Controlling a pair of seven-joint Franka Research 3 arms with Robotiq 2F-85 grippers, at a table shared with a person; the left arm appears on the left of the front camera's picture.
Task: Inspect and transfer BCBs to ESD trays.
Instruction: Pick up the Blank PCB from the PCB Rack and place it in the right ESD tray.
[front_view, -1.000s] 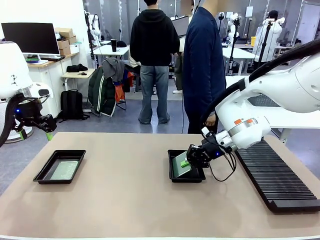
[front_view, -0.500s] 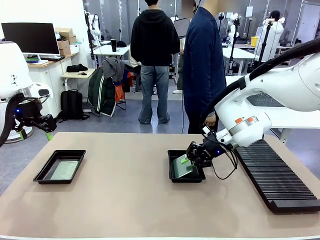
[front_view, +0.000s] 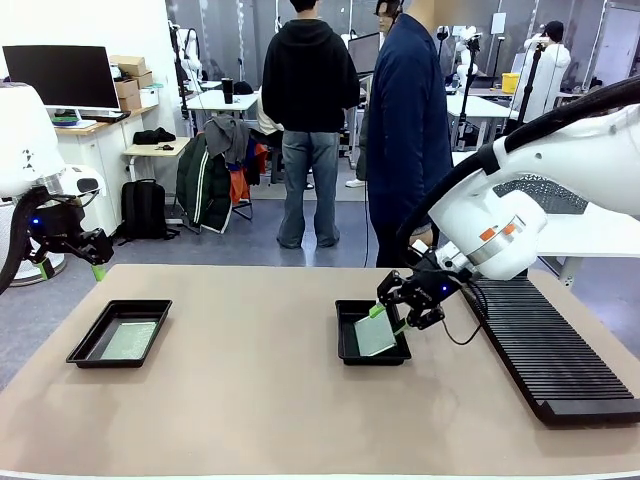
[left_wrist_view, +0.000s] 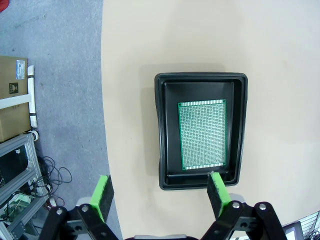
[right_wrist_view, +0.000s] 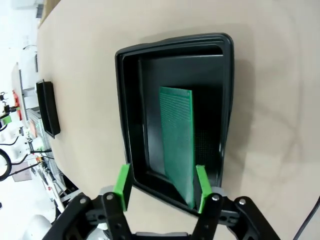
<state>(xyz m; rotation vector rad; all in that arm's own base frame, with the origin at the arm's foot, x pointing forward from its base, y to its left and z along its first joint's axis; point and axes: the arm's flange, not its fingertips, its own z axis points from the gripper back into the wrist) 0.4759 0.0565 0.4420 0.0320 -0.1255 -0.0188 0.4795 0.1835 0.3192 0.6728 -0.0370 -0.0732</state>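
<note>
While my right gripper (front_view: 393, 312) gapes over right tray (front_view: 345, 345) | tilted board (front_view: 376, 336) thin, stiff, light | I'd pinch its edge | left gripper (left_wrist_view: 159, 192) wide apart

grey floor (front_view: 250, 245), white desks — a dark monitor (front_view: 60, 75), cardboard boxes (front_view: 130, 85), a black backpack (front_view: 143, 210).

This is a robotics lab or a test workshop. Two white robot arms (front_view: 540, 200) work at a wide beige table (front_view: 250, 400), and a long black ribbed rack (front_view: 550, 350) lies on it. Behind, people stand on a grey floor among white desks, a dark monitor (front_view: 60, 75), cardboard boxes (front_view: 130, 85), camera stands and a chair with jackets (front_view: 215, 170).
</note>
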